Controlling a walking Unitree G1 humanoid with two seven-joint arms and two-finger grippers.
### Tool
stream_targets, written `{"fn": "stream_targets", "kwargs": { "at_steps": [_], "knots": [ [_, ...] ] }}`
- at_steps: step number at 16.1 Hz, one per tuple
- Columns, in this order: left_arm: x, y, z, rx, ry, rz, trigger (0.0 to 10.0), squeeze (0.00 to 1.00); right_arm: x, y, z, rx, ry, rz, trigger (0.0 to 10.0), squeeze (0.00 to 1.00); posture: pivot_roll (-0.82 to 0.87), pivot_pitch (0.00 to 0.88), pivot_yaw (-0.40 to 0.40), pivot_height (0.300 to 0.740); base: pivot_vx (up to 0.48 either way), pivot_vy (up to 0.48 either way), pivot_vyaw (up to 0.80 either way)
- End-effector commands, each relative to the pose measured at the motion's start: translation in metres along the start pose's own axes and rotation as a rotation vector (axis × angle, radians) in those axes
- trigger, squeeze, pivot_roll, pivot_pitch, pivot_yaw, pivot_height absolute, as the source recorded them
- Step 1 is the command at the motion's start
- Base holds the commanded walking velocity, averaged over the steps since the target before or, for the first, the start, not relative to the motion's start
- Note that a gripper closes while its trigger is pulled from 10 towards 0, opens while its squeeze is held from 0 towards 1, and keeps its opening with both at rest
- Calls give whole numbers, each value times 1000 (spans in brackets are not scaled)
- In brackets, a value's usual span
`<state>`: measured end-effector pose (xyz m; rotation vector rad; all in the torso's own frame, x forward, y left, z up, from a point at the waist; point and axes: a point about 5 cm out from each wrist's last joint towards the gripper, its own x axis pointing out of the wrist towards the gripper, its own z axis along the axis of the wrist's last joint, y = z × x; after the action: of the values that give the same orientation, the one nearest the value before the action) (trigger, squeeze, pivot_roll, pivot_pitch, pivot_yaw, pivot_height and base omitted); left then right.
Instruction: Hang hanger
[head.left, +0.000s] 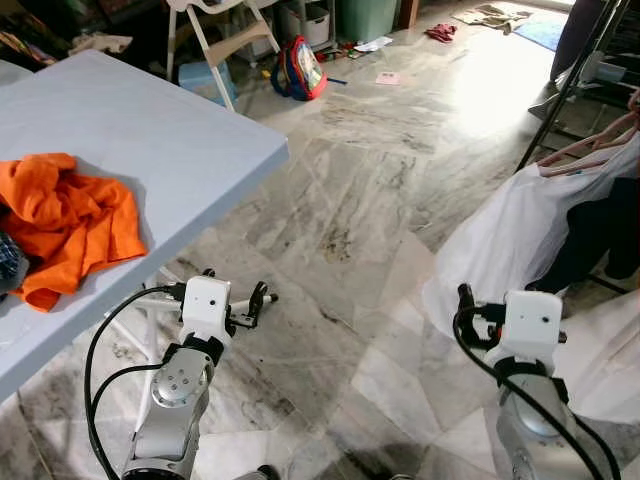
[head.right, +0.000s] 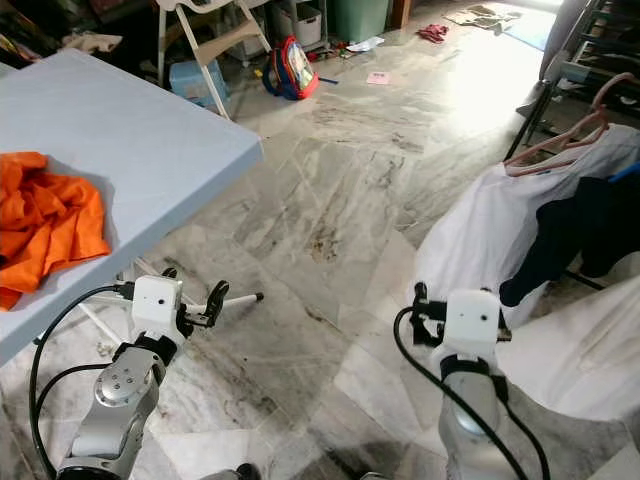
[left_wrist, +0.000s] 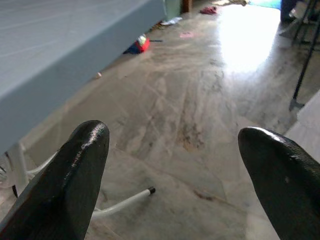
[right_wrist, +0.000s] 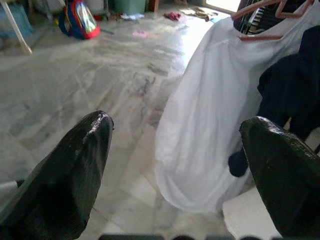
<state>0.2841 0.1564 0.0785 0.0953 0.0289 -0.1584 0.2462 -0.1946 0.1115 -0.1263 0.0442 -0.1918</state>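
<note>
A pink hanger (head.right: 560, 148) hangs at the far right carrying a white garment (head.left: 505, 235), with a dark garment (head.right: 585, 225) beside it. The right wrist view shows the same pink hanger (right_wrist: 260, 37) and white garment (right_wrist: 210, 110). An orange garment (head.left: 65, 220) lies crumpled on the pale blue table (head.left: 180, 140) at my left. My left gripper (head.left: 243, 303) is low beside the table's edge, open and empty (left_wrist: 175, 175). My right gripper (head.left: 468, 315) sits low in front of the white garment, open with nothing between its fingers (right_wrist: 75, 165).
A black rack pole (head.left: 565, 90) slants up behind the hung clothes. The table's white leg foot (head.right: 235, 298) lies on the marble floor by my left gripper. A red and blue backpack (head.left: 300, 68), a white chair (head.left: 225, 40) and scattered items stand at the back.
</note>
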Motion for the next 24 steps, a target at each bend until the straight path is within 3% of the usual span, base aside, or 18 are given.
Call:
{"fn": "stream_targets", "kwargs": {
  "at_steps": [1, 4, 8, 9, 10, 11, 12, 13, 14, 15, 16, 17, 18, 22, 23, 24],
  "knots": [
    [-4, 5, 0, 3, -10, 30, 10000, 0, 0, -2, 0, -3, -7, 5, 10000, 0, -3, 191, 38, 740, 0, 0, 0],
    [4, 5, 13, -7, -73, 56, 10000, 0, 0, -9, 11, -12, -73, -1, 10000, 0, -19, 205, 38, 740, 0, 0, 0],
    [11, 13, 38, 74, -209, 144, 10000, 0, -4, -10, 15, -2, -112, -58, 10000, 0, -28, 220, 57, 740, 0, 0, 0],
    [10, 13, 44, 91, -237, 145, 10000, 306, -6, -9, 18, -14, -134, -65, 10000, 0, -32, 224, 65, 740, 0, 0, 0],
    [12, 12, 51, 103, -266, 142, 10000, 925, -8, -9, 23, -28, -160, -81, 10000, 0, -30, 227, 69, 740, 0, 0, 0],
    [13, 12, 55, 102, -278, 138, 10000, 1000, -8, -9, 27, -25, -178, -85, 10000, 0, -31, 228, 72, 740, 0, 0, 0],
    [15, 13, 57, 78, -276, 151, 10000, 1000, -6, -9, 33, -30, -206, -96, 10000, 1000, -32, 231, 79, 740, 0, 0, 0],
    [18, 16, 58, 79, -274, 170, 10000, 1000, -4, -11, 37, -34, -219, -117, 10000, 1000, -33, 231, 82, 740, 0, 0, 0],
    [22, 19, 59, 88, -266, 176, 10000, 1000, 0, -14, 38, -42, -226, -144, 10000, 753, -35, 232, 86, 740, 0, 0, 0],
    [24, 19, 58, 91, -246, 164, 10000, 1000, 1, -15, 39, -46, -226, -161, 10000, 333, -35, 232, 87, 740, 0, 0, 0],
    [27, 21, 59, 54, -241, 145, 10000, 0, 2, -17, 40, -31, -233, -182, 10000, 0, -36, 229, 94, 740, 0, 0, 0],
    [29, 22, 63, 29, -265, 134, 1804, 0, 2, -17, 40, -21, -238, -190, 0, 0, -38, 228, 96, 740, 0, 0, 0],
    [32, 24, 67, 11, -279, 148, 0, 0, 3, -16, 41, -20, -239, -187, 0, 0, -39, 226, 100, 740, 0, 0, 0],
    [35, 22, 68, 15, -282, 131, 0, 0, 4, -13, 40, -15, -236, -183, 0, 0, -44, 224, 105, 740, 0, 0, 0],
    [36, 21, 66, 23, -267, 126, 6000, 0, 4, -13, 38, -29, -224, -181, 9882, 0, -44, 224, 105, 740, 0, 0, 0],
    [36, 19, 63, 33, -256, 113, 10000, 110, 3, -12, 37, -21, -216, -182, 10000, 435, -44, 225, 103, 740, 0, 0, 0]
  ]
}}
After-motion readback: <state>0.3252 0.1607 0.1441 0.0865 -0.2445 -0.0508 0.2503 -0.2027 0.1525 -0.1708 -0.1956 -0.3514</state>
